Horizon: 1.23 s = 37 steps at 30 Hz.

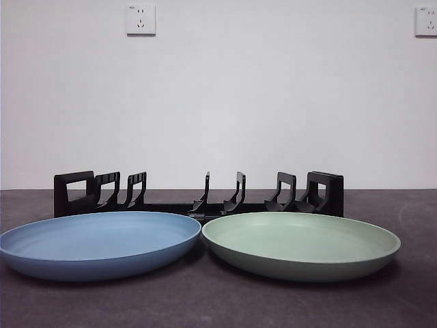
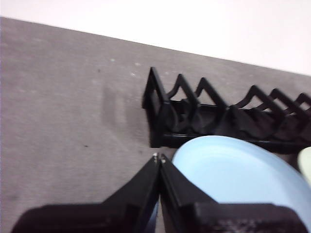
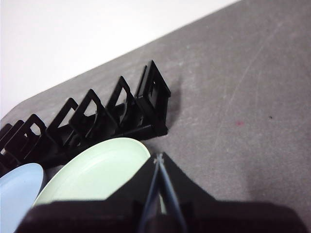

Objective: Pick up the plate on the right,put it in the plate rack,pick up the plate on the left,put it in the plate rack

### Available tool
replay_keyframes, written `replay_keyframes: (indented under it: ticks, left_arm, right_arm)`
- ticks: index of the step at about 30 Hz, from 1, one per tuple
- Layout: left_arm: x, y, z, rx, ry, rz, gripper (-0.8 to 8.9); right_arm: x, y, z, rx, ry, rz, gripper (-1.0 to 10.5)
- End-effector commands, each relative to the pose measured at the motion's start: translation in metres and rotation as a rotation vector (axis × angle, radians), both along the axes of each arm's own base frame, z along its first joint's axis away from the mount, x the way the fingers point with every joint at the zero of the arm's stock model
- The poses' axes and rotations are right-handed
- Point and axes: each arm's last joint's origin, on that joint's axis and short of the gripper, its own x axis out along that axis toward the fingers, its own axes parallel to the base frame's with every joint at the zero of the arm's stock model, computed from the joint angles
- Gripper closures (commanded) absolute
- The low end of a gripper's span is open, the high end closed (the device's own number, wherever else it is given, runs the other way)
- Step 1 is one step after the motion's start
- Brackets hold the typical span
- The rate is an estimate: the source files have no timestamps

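Nothing done yet: green plate [image 1: 301, 244] and blue plate [image 1: 99, 242] flat on the counter [image 1: 218, 304] before the empty rack [image 1: 198, 195], right tool [image 3: 159, 158] and left tool [image 2: 159, 158] pinched closed, holding nothing.

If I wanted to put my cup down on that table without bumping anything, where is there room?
Bare table lies beyond the plate rack's two blocky ends: outside the blue plate and outside the green plate. A thin strip runs in front of both plates. The middle is crowded: the plates lie nearly rim to rim, right against the rack.
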Motion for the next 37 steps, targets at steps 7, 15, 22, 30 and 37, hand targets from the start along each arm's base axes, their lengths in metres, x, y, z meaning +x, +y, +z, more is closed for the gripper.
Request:
replay_keyframes:
  ticks: [7,15,22,30,37]
  left_arm:
    - [0.004,-0.001,0.032,-0.058,0.017,-0.035,8.21]
    - [0.025,-0.004,0.054,-0.072,0.144,-0.114,8.21]
    - [0.065,-0.011,0.065,-0.128,0.335,-0.277,8.21]
    - [0.098,-0.016,0.058,-0.161,0.465,-0.382,4.77]
    - [0.108,-0.026,0.068,-0.142,0.403,-0.427,4.63]
  right_arm:
    - [0.018,0.002,0.033,-0.046,0.090,0.004,9.6]
    - [0.056,0.006,0.050,-0.103,0.249,0.057,9.6]
    - [0.102,0.015,0.051,-0.087,0.404,0.237,9.5]
    - [0.126,0.018,0.035,-0.158,0.503,0.303,6.9]
    - [0.133,0.026,0.017,-0.159,0.581,0.339,7.0]
